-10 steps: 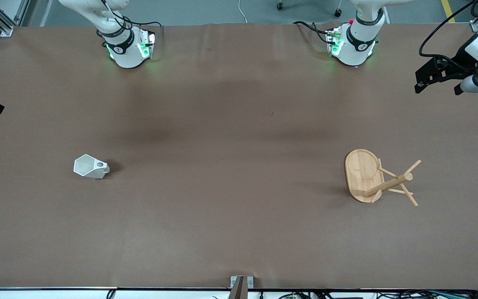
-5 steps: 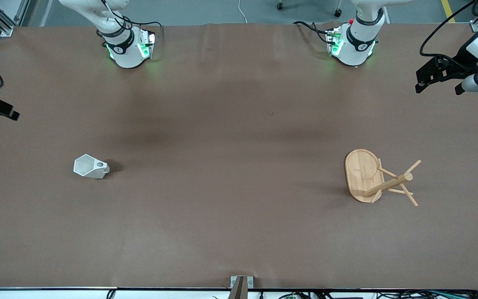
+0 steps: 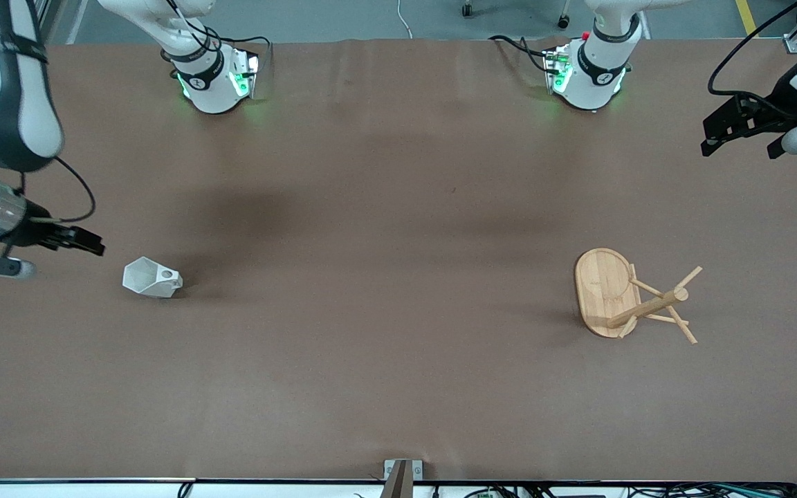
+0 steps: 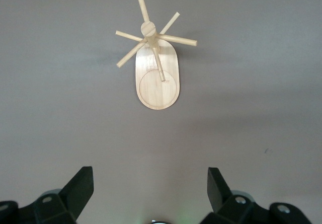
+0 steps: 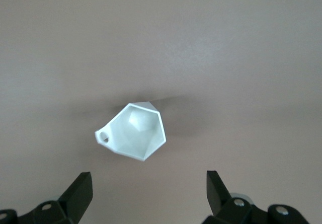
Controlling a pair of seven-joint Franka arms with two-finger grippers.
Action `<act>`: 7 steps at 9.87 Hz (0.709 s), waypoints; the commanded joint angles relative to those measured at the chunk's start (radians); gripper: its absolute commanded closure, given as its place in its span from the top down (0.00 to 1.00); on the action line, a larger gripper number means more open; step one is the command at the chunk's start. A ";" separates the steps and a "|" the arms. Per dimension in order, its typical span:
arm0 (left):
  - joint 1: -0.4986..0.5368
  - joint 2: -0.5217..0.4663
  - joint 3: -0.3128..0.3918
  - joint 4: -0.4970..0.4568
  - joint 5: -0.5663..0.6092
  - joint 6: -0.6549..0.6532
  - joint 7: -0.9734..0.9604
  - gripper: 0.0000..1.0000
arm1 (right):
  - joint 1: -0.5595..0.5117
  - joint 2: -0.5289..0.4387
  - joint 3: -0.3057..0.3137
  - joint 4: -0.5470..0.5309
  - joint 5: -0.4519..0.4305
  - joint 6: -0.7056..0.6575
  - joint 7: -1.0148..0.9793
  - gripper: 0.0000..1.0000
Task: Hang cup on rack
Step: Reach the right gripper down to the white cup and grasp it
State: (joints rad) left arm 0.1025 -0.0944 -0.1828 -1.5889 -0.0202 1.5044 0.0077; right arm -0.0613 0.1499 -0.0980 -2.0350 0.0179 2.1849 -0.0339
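The cup (image 3: 151, 278) is seen upright on the table (image 3: 385, 242) toward the right arm's end, its polygonal rim up and its pierced handle pointed toward the middle of the table. The rack (image 3: 623, 294) is set well apart from it, toward the left arm's end, standing on its oval base with pegs splayed off the central post.

The right gripper (image 3: 87, 243) is coming down fast above the cup, still well over the table, fingers spread wide and nothing gripped; in the right wrist view the cup (image 5: 133, 131) is framed between the finger tips (image 5: 80, 189). The left gripper (image 3: 741, 135) is parked high near the left arm's table edge, also spread and empty, the rack (image 4: 156, 68) in its wrist view; that arm waits.

Key relation: the right arm is judged far nearer the cup. The handle points off to the side, so the grasp probably falls on the body or rim, leaving the handle hole free for a peg.
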 commanded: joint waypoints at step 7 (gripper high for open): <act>-0.001 0.019 -0.006 -0.003 -0.018 -0.035 0.023 1.00 | -0.018 0.157 0.000 -0.160 -0.012 0.388 -0.041 0.84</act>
State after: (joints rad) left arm 0.1017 -0.0938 -0.1849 -1.5887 -0.0224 1.4893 0.0206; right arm -0.0670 0.3120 -0.1038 -2.1771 0.0177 2.5477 -0.0518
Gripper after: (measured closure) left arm 0.000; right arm 0.053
